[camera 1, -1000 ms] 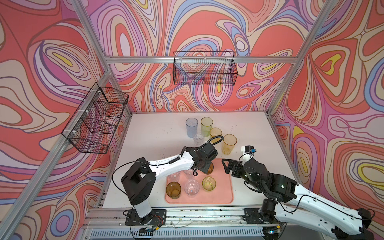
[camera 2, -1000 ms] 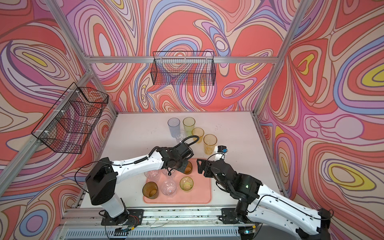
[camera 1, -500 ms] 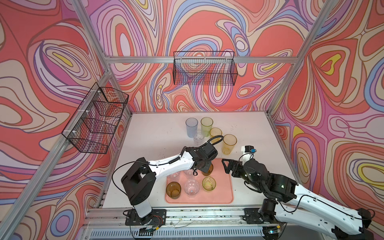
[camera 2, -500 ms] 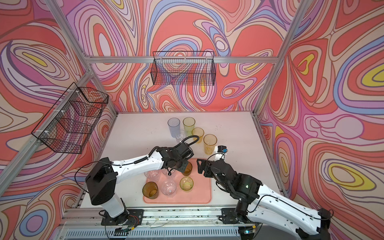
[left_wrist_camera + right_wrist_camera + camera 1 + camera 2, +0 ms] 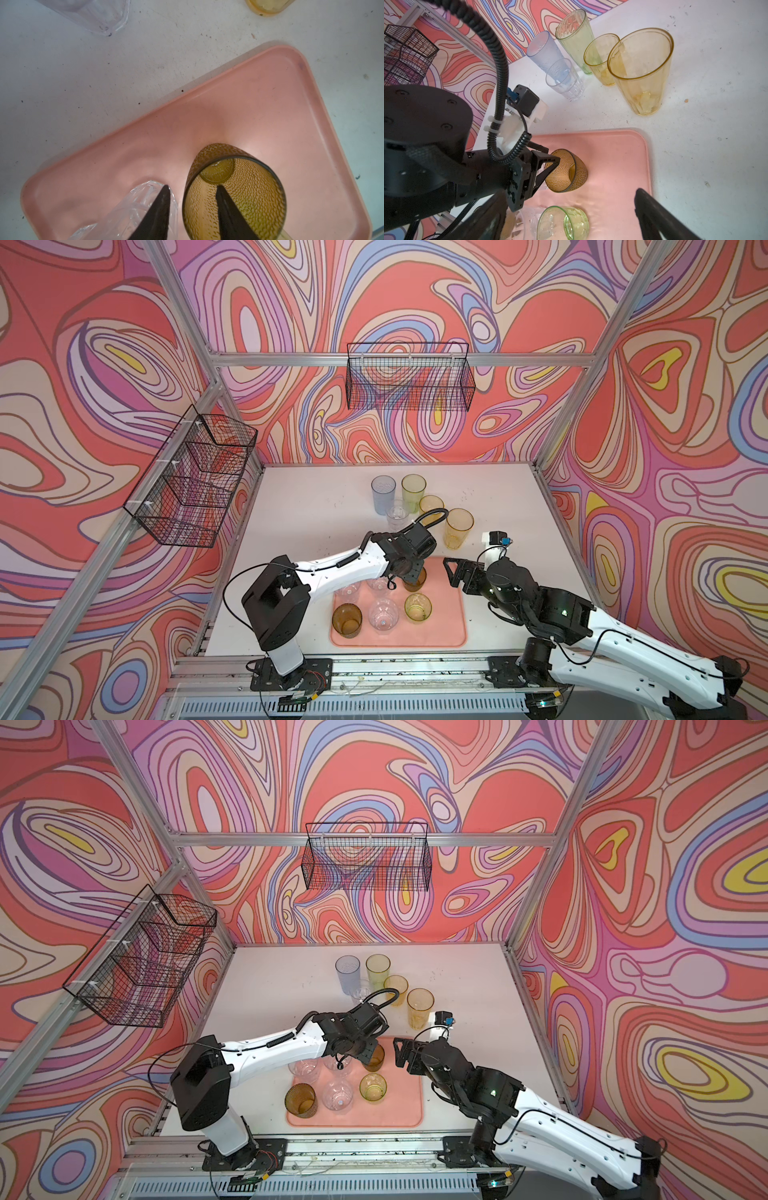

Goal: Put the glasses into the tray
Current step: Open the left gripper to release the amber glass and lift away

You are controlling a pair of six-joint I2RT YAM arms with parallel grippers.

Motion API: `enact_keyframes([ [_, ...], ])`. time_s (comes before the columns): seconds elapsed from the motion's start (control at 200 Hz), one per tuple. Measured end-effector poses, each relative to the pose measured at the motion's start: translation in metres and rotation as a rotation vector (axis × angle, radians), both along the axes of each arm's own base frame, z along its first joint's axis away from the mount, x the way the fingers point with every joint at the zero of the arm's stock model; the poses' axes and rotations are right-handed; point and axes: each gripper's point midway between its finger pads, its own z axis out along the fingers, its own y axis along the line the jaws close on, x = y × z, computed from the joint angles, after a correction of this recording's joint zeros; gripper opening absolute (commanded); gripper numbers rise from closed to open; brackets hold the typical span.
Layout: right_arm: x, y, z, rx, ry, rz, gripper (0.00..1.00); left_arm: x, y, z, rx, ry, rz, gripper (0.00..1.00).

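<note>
Bench (image 5: 316, 506): five glasses stand on it beyond the tray, the tall yellow glass (image 5: 458, 529) nearest. Tray (image 5: 446, 616) holds six, and only its right edge is bare, so you have room there. The brown glass (image 5: 259, 191) sits upright in the far row, just beside a clear glass (image 5: 141, 197). Your left hand (image 5: 192, 187) is partly open, one finger inside the brown glass, one outside, gripping nothing. Lift straight up so no finger catches the rim or nudges the clear one. Your right hand (image 5: 449, 572) gapes wide, empty, near the tray's far right corner; keep the two hands apart.
</note>
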Motion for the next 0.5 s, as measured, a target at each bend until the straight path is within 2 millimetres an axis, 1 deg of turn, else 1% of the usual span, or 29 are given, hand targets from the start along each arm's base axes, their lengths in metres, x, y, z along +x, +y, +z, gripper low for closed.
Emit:
enact_keyframes([
  [0.14, 0.001, 0.001, -0.003, -0.008, 0.006, 0.000, 0.98, 0.004, 0.000, 0.011, -0.005, -0.030, 0.000, 0.60],
  [0.22, 0.001, 0.002, -0.005, -0.015, 0.012, 0.001, 0.98, 0.007, 0.000, 0.018, -0.005, -0.051, 0.000, 0.71],
  [0.346, 0.002, 0.004, -0.007, -0.026, 0.021, 0.004, 0.98, 0.011, 0.003, 0.027, -0.002, -0.081, 0.005, 0.82],
  [0.436, 0.002, 0.009, -0.001, -0.022, 0.025, 0.015, 0.98, 0.012, 0.006, 0.034, -0.001, -0.100, 0.010, 0.89],
  [0.496, 0.003, 0.011, 0.007, -0.012, 0.020, 0.023, 0.98, 0.013, 0.007, 0.039, -0.009, -0.111, 0.016, 0.92],
])
